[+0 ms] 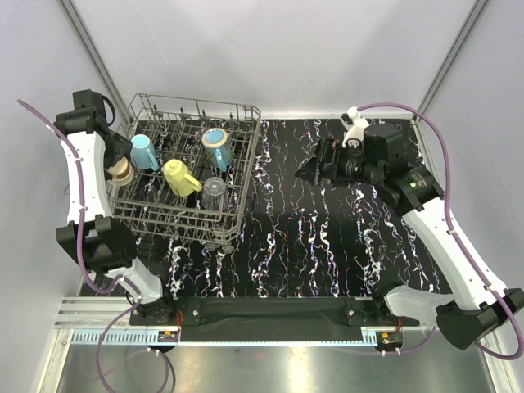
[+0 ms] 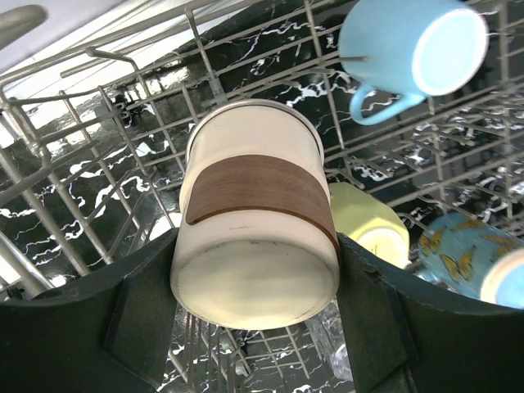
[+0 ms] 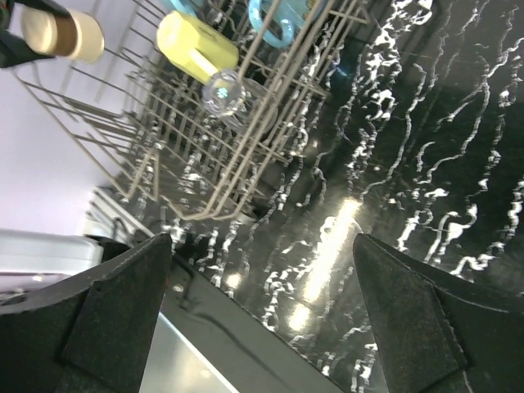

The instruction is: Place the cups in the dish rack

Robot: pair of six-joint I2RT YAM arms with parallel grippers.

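Left tool [image 2: 258, 344] is clamped round the cream cup [image 2: 254, 196] with the brown band over the left side of the dish rack [image 1: 246, 176] at the far-left corner of the counter [image 1: 327, 246], right tool [image 3: 262, 319] wide and empty; the cup looks rigid, slick, chippable, so I'd grip mid-body.

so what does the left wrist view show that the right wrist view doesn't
Only left wrist: the left end effector gripping the cream cup with a brown band close up, base toward the camera, and the butterfly print on a blue mug. Only right wrist: the right end effector, open and empty, over the black white-veined table outside the grey wire dish rack. Both: that cream cup, the yellow cup, the rack and table.
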